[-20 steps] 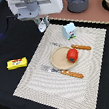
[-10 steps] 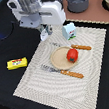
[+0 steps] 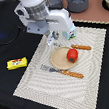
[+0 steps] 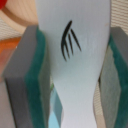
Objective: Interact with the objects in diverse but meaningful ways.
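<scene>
Tool (image 4: 70,75) clamped on the fish piece (image 4: 75,60) — white w/ black fin marks, squeezed between both green pads (image 4: 36,75). Ext view: arm low over far edge of mat (image 3: 39,78), by milk carton (image 3: 72,33). Tomato (image 3: 72,55) on plate (image 3: 57,60); yellow box (image 3: 16,63) on surface (image 3: 8,42), well apart.

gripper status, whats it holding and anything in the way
Gripper shut on fish piece, pads either side. Arm above mat's far edge, beside the milk carton. Tomato on plate. Yellow box off mat. Nothing blocking.
</scene>
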